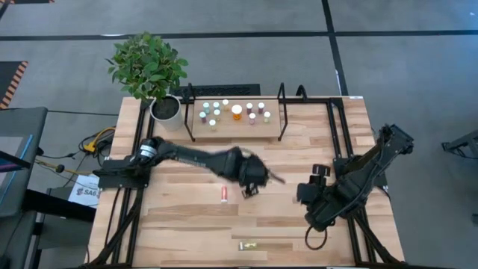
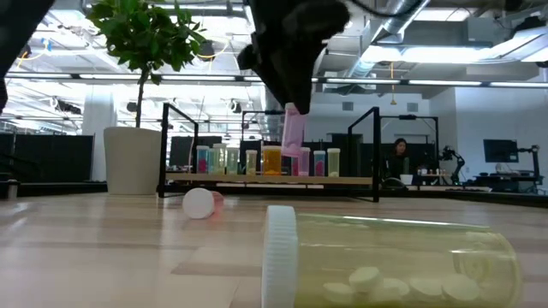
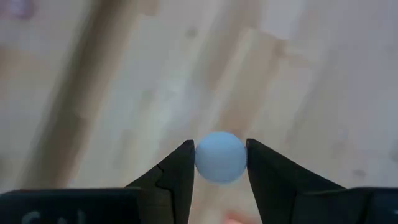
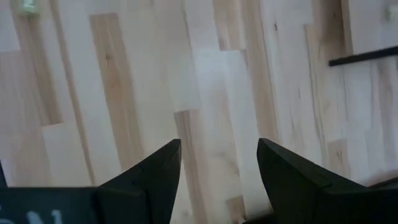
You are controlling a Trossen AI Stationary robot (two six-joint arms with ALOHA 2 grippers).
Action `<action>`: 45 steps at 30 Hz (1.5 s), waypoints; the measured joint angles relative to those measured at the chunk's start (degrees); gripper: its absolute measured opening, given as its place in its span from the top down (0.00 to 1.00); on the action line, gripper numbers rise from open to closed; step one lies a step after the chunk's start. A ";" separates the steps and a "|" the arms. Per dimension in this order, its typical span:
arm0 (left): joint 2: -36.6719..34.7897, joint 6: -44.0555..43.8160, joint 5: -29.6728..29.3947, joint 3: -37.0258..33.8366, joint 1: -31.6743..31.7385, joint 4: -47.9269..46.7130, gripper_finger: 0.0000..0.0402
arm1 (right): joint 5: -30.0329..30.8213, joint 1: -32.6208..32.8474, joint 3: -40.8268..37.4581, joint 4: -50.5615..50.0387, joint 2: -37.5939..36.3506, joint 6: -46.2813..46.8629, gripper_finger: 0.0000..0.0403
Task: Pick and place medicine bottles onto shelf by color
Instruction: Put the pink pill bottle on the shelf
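Bottle in hand: left gripper point(image 1: 252, 181) is clamped on a pink-bodied medicine bottle point(image 2: 293, 133), jaws closed most of the way onto its white cap point(image 3: 220, 157), body hanging straight down, long axis vertical, clear of the tabletop point(image 1: 194, 224). It sits mid-table, and the shelf point(image 1: 196, 125) lies at roughly 12 o'clock from it in the high view, well apart. That is the relation that counts: travel is toward 12, and the bottle is already upright so it can go down on its base without reorienting. Shelf already carries a row of standing bottles; the red/pink ones look grouped toward its 3 o'clock end, past the larger orange bottle point(image 1: 237, 111), so I'd aim there. Still on the table: a red bottle point(image 1: 223, 194) lying on its side, just at 8 o'clock of the left gripper, and a yellow bottle point(image 1: 247, 245) lying down near the 6 o'clock edge. Right gripper point(image 1: 310, 196) is moving at the table's 3 o'clock side, jaws apart and empty. Left arm is nearer the red one; the yellow is about even, slightly nearer the right.
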 joint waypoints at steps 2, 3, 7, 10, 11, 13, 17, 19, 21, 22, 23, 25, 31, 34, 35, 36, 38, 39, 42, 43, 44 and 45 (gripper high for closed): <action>0.00 2.44 0.55 1.19 2.75 -1.38 0.69 | -0.09 -1.00 -2.44 0.89 -2.17 0.00 0.42; 0.00 4.04 0.72 1.70 4.08 -1.89 0.69 | -0.07 -1.74 -3.53 1.15 -3.06 -0.04 0.42; 0.02 12.57 1.37 3.47 9.40 -2.03 0.69 | -0.09 -5.72 -7.46 1.71 -6.95 -0.08 0.42; 0.04 18.03 5.42 3.68 13.67 -0.75 0.69 | -0.13 -9.62 -10.20 2.68 -9.79 -0.70 0.42; 0.07 19.14 6.67 3.68 15.14 -0.50 0.69 | -0.15 -11.17 -10.77 2.59 -10.77 -0.72 0.42; 0.09 20.93 8.91 3.68 17.84 -0.40 0.69 | -0.13 -14.27 -11.57 2.69 -12.93 -1.56 0.42; 0.09 23.97 11.29 3.68 22.48 -0.40 0.69 | 2.03 -21.62 -13.63 3.53 -16.29 -4.31 0.42; 0.09 24.90 11.14 3.68 24.35 -0.43 0.69 | 3.13 -25.50 -14.47 4.24 -17.09 -5.39 0.42; 0.09 24.96 11.12 3.65 26.02 -0.81 0.69 | 4.23 -29.01 -15.03 4.56 -17.38 -6.77 0.42; 0.09 24.94 11.11 3.42 26.65 -0.77 0.69 | 4.48 -30.48 -15.32 4.56 -17.39 -7.69 0.42; 0.09 24.94 11.09 2.90 27.21 -0.57 0.69 | 4.51 -31.92 -15.72 4.97 -17.37 -8.71 0.42; 0.14 24.30 10.90 2.10 28.01 -1.28 0.69 | 4.52 -34.57 -16.91 6.26 -17.39 -11.44 0.42; 0.05 20.77 10.98 1.91 27.41 -1.49 0.69 | 4.50 -41.86 -20.52 8.88 -18.34 -20.49 0.42; -0.69 17.68 9.32 1.91 26.50 -1.61 0.69 | 4.42 -46.50 -22.03 9.33 -20.64 -25.41 0.42; -0.99 17.63 8.99 1.91 26.16 -1.72 0.69 | 4.44 -47.83 -22.41 9.87 -21.46 -26.80 0.42; -1.21 17.68 8.31 1.93 25.85 -1.63 0.69 | 4.45 -49.06 -22.75 10.17 -22.22 -27.98 0.42; -1.67 17.66 7.18 1.91 25.61 -2.04 0.69 | 4.44 -51.09 -23.13 10.24 -23.39 -29.92 0.42; -1.79 17.62 6.66 1.91 25.61 -2.17 0.69 | 4.41 -51.86 -23.33 10.60 -23.80 -30.57 0.42; -2.28 17.65 6.08 1.91 25.72 -3.09 0.69 | 4.31 -53.22 -24.22 13.02 -24.83 -32.11 0.42; -2.44 17.72 5.36 1.89 25.75 -3.48 0.69 | 4.30 -53.55 -24.48 14.11 -25.00 -32.67 0.42; -2.58 17.75 4.80 1.89 25.76 -3.68 0.69 | 4.28 -53.76 -24.76 15.05 -25.04 -33.07 0.42; -2.76 17.73 4.62 1.88 25.76 -4.65 0.69 | 4.07 -53.96 -25.17 15.95 -25.10 -33.24 0.42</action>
